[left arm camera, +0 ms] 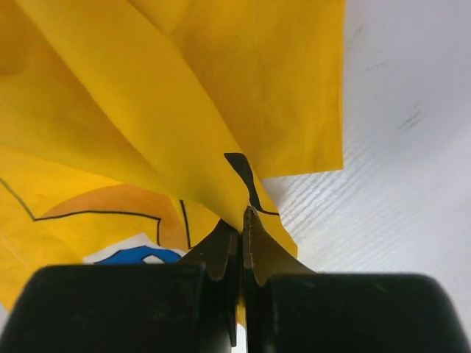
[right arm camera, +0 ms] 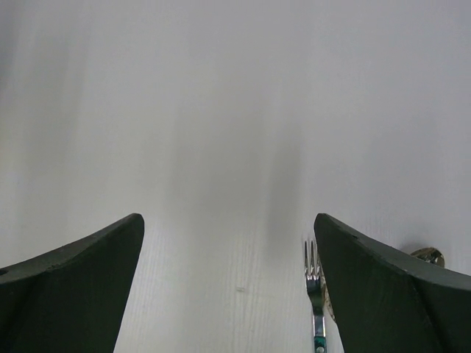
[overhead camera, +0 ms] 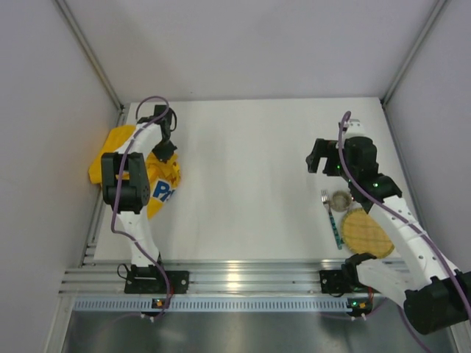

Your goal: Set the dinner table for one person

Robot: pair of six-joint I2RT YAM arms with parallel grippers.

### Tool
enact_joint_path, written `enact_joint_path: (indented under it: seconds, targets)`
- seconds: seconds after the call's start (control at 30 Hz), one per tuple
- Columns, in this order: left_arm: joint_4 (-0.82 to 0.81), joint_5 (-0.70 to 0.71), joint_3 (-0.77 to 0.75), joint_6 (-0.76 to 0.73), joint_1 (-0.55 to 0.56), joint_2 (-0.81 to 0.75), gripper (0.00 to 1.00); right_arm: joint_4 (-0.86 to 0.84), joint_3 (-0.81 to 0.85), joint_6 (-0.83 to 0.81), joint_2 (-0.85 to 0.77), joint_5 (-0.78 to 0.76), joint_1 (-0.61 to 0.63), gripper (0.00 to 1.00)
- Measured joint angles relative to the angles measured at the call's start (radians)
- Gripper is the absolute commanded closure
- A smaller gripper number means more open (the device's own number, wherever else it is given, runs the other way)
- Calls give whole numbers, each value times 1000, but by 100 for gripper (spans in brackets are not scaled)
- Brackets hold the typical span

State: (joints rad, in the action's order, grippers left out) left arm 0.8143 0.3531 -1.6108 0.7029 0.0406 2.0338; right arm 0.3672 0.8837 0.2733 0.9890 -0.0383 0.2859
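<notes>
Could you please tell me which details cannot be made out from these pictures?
- Top view: the left arm covers the middle of the yellow cloth, so its blue lettering is only partly readable.
- Left wrist view: cloth fills the left of the frame; how much the shut left end effector pinches is hidden.
- Right wrist view: the fork is cut off at the bottom edge; the right end effector hides most of the small round dish.

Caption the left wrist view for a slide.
Left gripper pinching a fold of the yellow cloth mat, white dinner table alongside.

Left tool pinched tight; right tool wide apart
</notes>
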Motion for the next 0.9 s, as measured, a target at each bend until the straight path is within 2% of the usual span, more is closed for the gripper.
enact_joint_path:
  seconds: [0.17, 0.27, 0.37, 0.5, 0.57, 0.6, 0.7, 0.9]
  targets:
    - [-73, -91, 77, -32, 19, -19, 100, 0, 1, -12, 32, -5, 0, 0]
    - [-129, -151, 183, -83, 89, -71, 100, 1, 18, -11, 80, 0, 0, 0]
    - [-201, -231, 299, -142, 233, -156, 100, 0, 70, -7, 151, 18, 0, 0]
    - [-299, -430, 461, -195, 468, -332, 99, -3, 137, 13, 240, 57, 0, 0]
    - [-315, -509, 512, -207, 514, -419, 67, -8, 161, 33, 279, 84, 0, 0]
    - [-313, -529, 527, -216, 515, -456, 2, -8, 167, 45, 296, 98, 0, 0]
    - [-303, -535, 539, -225, 489, -550, 1, -9, 177, 77, 340, 140, 1, 0]
    - [-188, -422, 469, -229, 468, -634, 1, -22, 199, 144, 467, 223, 33, 0]
